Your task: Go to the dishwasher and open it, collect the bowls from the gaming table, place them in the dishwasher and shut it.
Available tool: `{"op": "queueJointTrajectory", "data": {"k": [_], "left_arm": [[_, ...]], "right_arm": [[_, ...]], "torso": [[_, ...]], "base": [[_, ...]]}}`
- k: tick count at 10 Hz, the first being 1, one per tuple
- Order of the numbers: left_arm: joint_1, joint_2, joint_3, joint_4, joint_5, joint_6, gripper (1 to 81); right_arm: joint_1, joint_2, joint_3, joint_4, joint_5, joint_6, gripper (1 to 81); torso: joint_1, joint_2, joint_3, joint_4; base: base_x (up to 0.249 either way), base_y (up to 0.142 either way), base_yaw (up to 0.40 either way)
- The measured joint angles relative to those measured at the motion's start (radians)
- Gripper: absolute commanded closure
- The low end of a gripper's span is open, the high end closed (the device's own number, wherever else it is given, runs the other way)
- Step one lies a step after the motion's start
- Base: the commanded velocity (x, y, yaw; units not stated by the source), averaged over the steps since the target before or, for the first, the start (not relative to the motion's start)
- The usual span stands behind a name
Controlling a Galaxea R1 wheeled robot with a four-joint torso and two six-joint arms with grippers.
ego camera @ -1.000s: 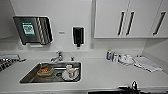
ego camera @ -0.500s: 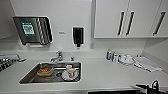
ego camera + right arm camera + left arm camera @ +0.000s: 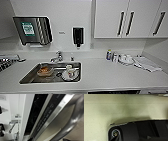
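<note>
**A:** Dishwasher (image 3: 52, 117) is where we're at, right? In our right wrist view it runs as a long diagonal band from the lower middle of the frame up to the upper right: dark control strip with tiny print, a bright steel edge beside it, and a black gap next to that. So we read the door as already tipped a little off its frame.

**B:** Yeah, same read. The fat grey bar (image 3: 73, 117) sweeping down the right side of that frame looks like the door handle, parallel to the strip. Both share one long axis, running along the door's top edge.

**A:** Which arm's closer?

**B:** Right one, we'd say. Its camera is jammed up against the door top. Our left wrist view has speckled pale floor (image 3: 109, 110) above a big black piece of our own hardware.

**A:** End effector state?

**B:** Can't tell for either one, no fingers to make out.

**A:** And from the head?

**B:** We're looking down at the bench (image 3: 112, 72), with the sink (image 3: 52, 72) full of dishes at lower left. A dark sliver at the bottom edge, right of centre, may be the dishwasher's top, directly under the bench. The door faces out toward us, so it would have to swing down and toward us.
</note>
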Motion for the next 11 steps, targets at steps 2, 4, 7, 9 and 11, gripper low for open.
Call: {"op": "queueJointTrajectory", "data": {"k": [2, 4, 7, 9, 11], "left_arm": [[0.0, -0.001, 0.0, 0.009, -0.001, 0.002, 1.0], [0.0, -0.001, -0.002, 0.011, -0.001, 0.003, 1.0], [0.0, -0.001, -0.003, 0.012, -0.001, 0.003, 1.0], [0.0, -0.001, -0.004, 0.012, -0.001, 0.002, 1.0], [0.0, -0.001, -0.004, 0.012, -0.001, 0.003, 1.0]], "right_arm": [[-0.082, 0.043, -0.013, -0.03, 0.048, -0.027, 1.0], [-0.125, 0.097, -0.024, -0.081, 0.126, -0.063, 1.0], [-0.193, 0.218, -0.026, -0.17, 0.28, -0.147, 1.0], [-0.251, 0.292, -0.026, -0.228, 0.405, -0.198, 1.0], [-0.288, 0.334, -0.02, -0.286, 0.503, -0.225, 1.0]], "torso": [[0.0, 0.0, 0.0, 0.0], [0.0, 0.0, 0.0, 0.0], [0.0, -0.001, 0.001, 0.0], [0.0, -0.001, 0.001, 0.0], [0.0, -0.001, 0.001, 0.0]], "base": [[0.0, 0.0, 0.0], [0.0, 0.0, 0.0], [0.0, 0.0, 0.0], [0.0, 0.0, 0.0], [0.0, 0.0, 0.0]]}}
